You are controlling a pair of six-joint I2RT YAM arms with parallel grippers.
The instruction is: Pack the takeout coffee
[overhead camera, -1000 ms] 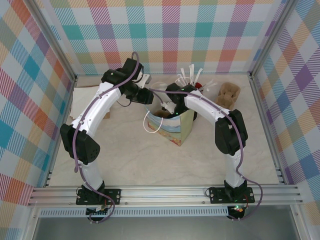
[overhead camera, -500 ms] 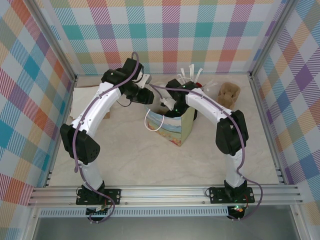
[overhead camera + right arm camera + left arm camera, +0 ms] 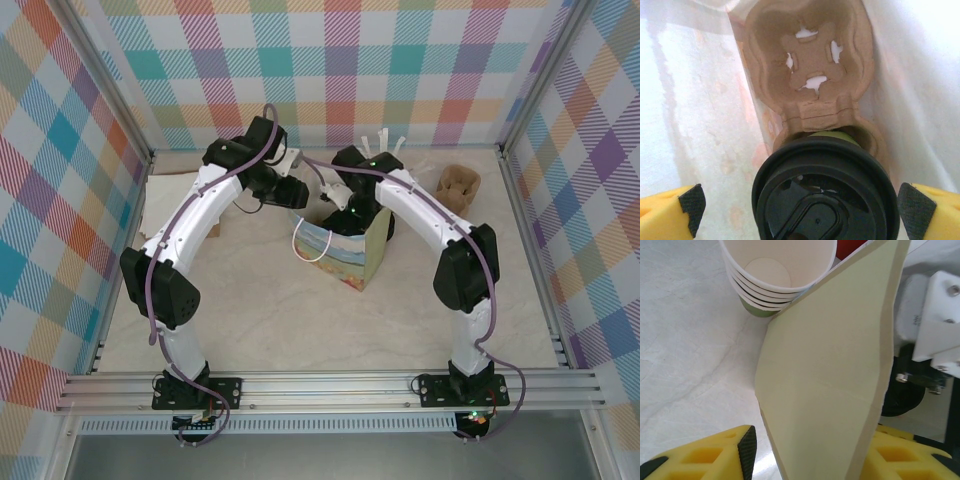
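Takeout coffee [image 3: 825, 192]: one, black-lidded, in lower well of carrier [image 3: 810, 112] inside gift bag [image 3: 345, 255]. Right tool [image 3: 800, 202] apart, astride lid. Left tool [image 3: 807, 447] straddles bag wall; cannot tell if clamped. Second carrier [image 3: 458, 187] upper right.

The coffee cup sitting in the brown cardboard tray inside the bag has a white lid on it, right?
Not quite: the lid is black, not white, as the right wrist view shows. The rest holds: the coffee cup sits in the brown cardboard tray inside the bag.
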